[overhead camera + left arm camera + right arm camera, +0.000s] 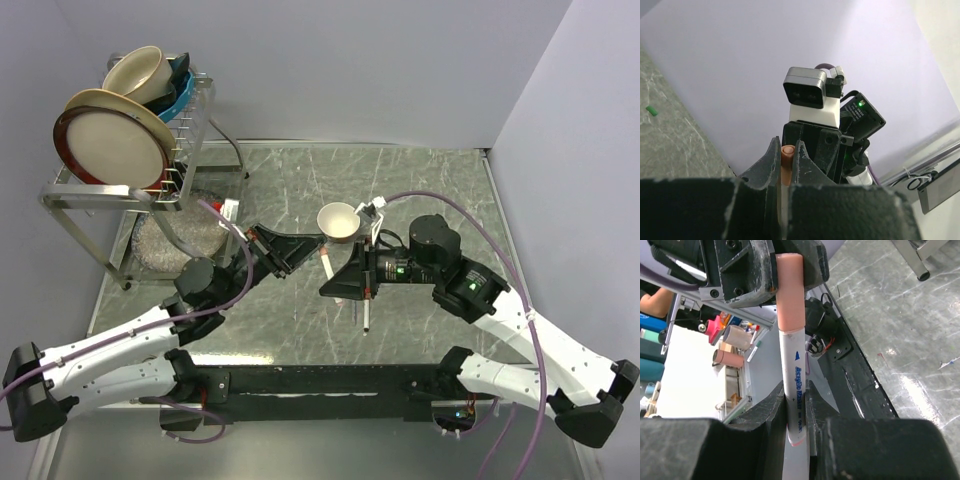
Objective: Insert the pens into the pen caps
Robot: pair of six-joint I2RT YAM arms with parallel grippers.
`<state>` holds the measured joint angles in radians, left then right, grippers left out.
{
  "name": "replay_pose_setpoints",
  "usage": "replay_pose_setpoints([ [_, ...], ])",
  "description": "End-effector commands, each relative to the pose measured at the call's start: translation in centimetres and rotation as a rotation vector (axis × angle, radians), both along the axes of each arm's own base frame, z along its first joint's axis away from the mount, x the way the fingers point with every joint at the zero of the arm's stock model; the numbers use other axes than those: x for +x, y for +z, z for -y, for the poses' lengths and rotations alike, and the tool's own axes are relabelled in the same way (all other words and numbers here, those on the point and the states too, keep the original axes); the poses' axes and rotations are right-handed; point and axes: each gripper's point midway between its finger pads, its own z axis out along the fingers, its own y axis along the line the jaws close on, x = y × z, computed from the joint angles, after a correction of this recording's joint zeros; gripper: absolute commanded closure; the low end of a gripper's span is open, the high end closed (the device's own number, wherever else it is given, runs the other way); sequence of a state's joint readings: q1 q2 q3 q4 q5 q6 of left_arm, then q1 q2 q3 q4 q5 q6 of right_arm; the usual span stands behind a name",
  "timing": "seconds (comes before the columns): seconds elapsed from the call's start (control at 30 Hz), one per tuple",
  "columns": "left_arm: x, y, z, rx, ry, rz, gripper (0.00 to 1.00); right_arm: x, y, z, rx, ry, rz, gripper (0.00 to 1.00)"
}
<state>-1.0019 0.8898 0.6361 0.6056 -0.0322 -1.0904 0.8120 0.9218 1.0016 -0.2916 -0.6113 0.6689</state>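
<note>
The left gripper [787, 151] and the right gripper [795, 396] met above the middle of the table [430, 180], both clamped on one pen [793, 365]. The right gripper's jaws were closed on the white barrel near its lower end, with the printed lettering showing just above them. The left gripper's jaws were closed on the pen's wider pink end [791, 290], which poked out a little past the fingertips in the left wrist view. The pen spanned the short gap between the two grippers, held clear of the table. A second pen [366, 312] lay flat on the table just on the near side of the right gripper, its dark tip pointing toward the arm bases. A cream bowl [338, 220] stood just beyond the grippers. A green cap [651, 111] lay on the table by itself, well apart from the held pen. A dish rack [130, 190] with plates stood at the far left.
</note>
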Motion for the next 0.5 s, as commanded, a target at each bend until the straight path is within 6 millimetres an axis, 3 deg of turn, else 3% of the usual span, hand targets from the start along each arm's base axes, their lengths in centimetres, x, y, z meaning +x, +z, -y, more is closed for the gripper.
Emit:
replay_pose_setpoints([
  [0.0, -10.4, -10.5, 3.2, 0.361, -0.479, -0.112, 0.99, 10.2, 12.7, 2.2, 0.322, -0.473, 0.345, 1.0],
  [0.3, -11.4, -12.4, 2.9, 0.482, -0.485, -0.067, 0.99, 12.6, 14.4, 2.8, 0.246, -0.546, 0.434, 1.0],
  [0.37, -11.3, -12.2, 2.9, 0.47, -0.479, -0.066, 0.99, 13.0, 15.2, 2.7, 0.245, -0.549, 0.452, 1.0],
  [0.47, -11.6, -11.2, 3.0, 0.412, -0.494, -0.048, 0.99, 13.6, 14.7, 2.1, 0.244, -0.536, 0.435, 1.0],
])
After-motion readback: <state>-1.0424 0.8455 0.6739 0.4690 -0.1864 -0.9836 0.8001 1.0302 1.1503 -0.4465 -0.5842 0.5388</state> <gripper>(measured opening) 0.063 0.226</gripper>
